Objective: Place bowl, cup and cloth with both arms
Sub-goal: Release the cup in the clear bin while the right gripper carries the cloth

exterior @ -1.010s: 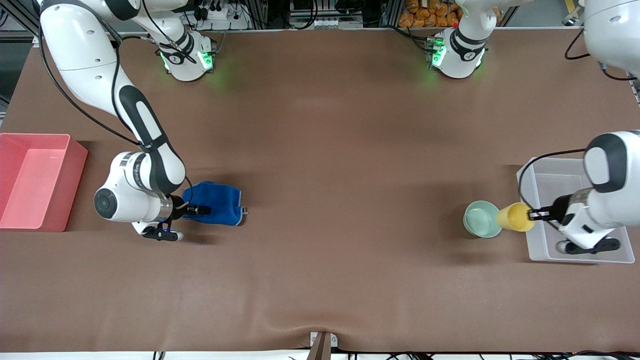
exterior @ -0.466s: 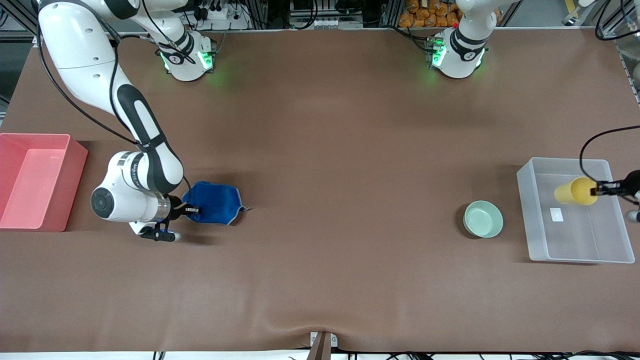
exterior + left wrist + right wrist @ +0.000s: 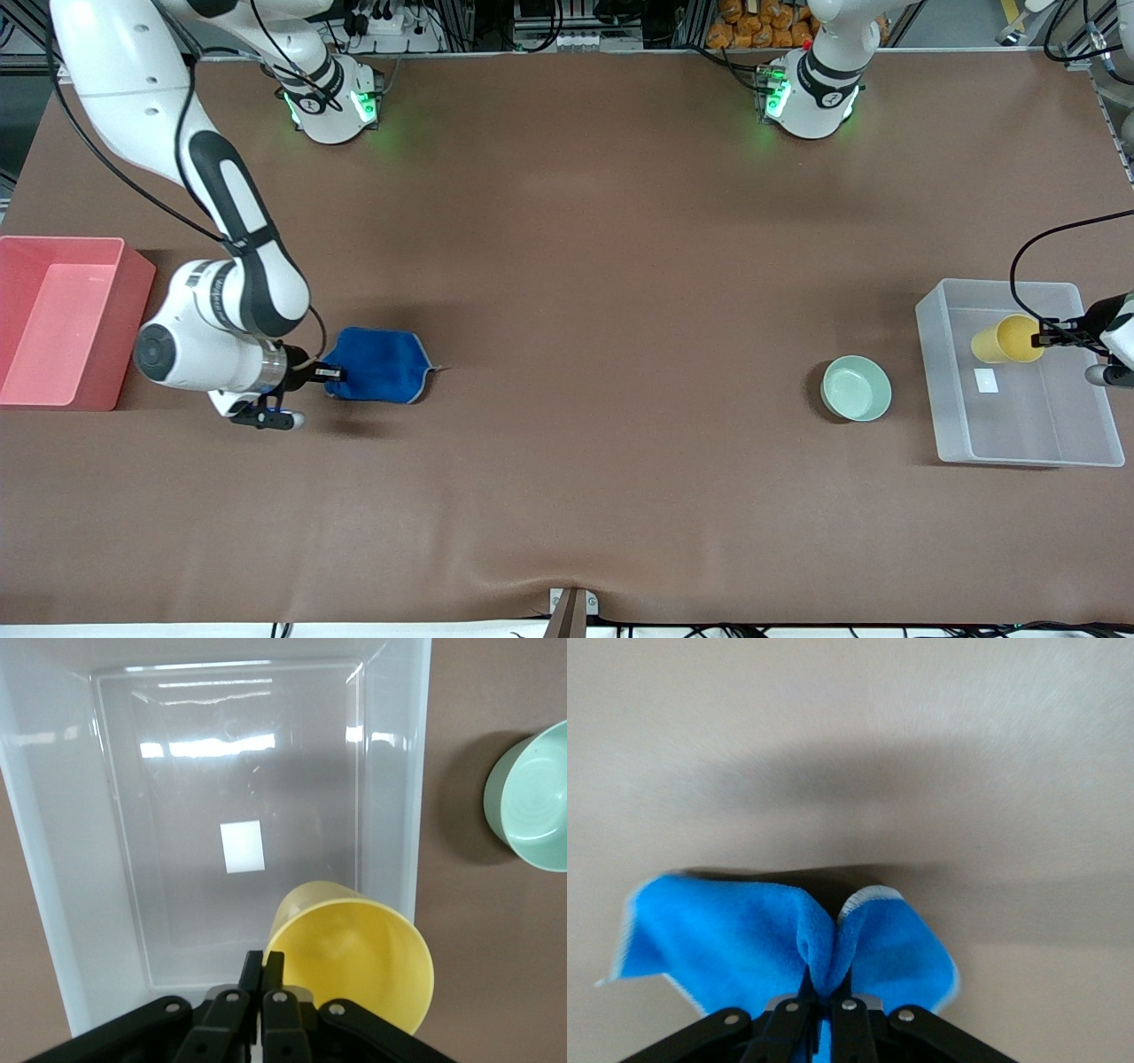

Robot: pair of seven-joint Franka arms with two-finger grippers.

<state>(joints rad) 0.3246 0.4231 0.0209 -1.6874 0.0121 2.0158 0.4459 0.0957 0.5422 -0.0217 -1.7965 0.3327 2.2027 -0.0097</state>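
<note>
My left gripper (image 3: 1048, 339) (image 3: 264, 967) is shut on the rim of the yellow cup (image 3: 1004, 340) (image 3: 354, 952), which hangs tilted over the clear plastic bin (image 3: 939, 390) (image 3: 53, 868). The mint-green bowl (image 3: 856, 388) (image 3: 532, 797) sits on the table beside that bin, toward the table's middle. My right gripper (image 3: 330, 373) (image 3: 822, 985) is shut on a pinched fold of the blue cloth (image 3: 381, 364) (image 3: 726, 939), whose free end trails out toward the table's middle, low over the table.
A pink bin (image 3: 133, 292) stands at the right arm's end of the table, beside the right forearm. A small white label (image 3: 985, 380) lies on the clear bin's floor. Brown tabletop (image 3: 602, 283) stretches between cloth and bowl.
The left gripper carried the cup from beside the bowl to over the clear bin. The right gripper closed on the cloth.
</note>
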